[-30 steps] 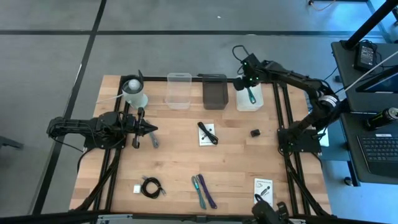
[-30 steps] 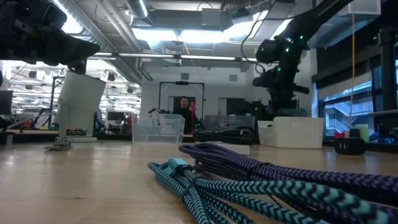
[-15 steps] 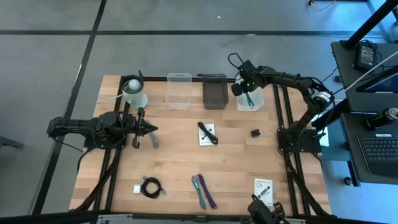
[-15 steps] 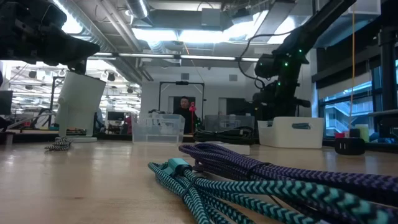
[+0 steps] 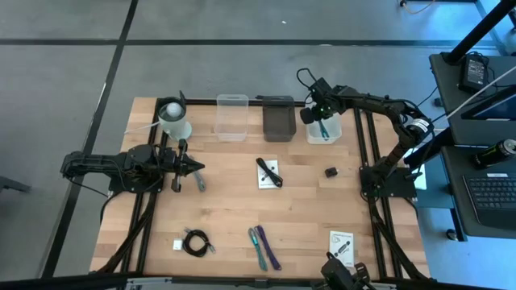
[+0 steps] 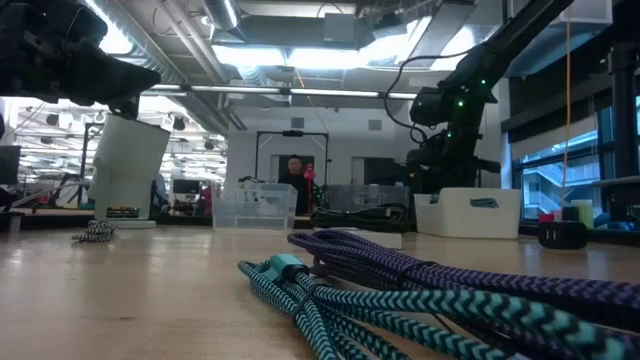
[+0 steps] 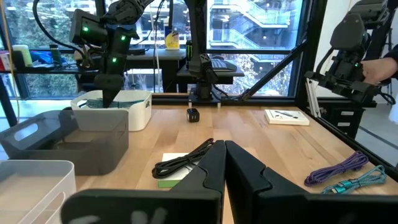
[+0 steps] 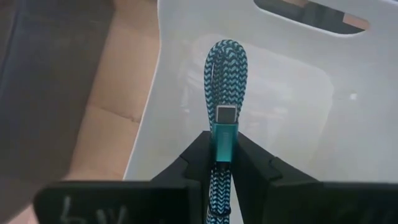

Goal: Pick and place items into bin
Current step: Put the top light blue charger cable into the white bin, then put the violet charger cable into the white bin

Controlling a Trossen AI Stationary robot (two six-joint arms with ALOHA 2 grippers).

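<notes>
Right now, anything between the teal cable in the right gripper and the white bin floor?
Nothing visible. The right gripper holds the teal braided cable directly over the white bin, whose inside below it looks bare.

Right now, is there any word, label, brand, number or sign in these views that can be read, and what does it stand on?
None can be read.
Card at mid-table: print under a black cable, too small to read.
Card at the near right: marks too small to read.
Yellow bottle beyond the table: label blurred.
White bin, dark bin, clear bin: no text seen.
</notes>
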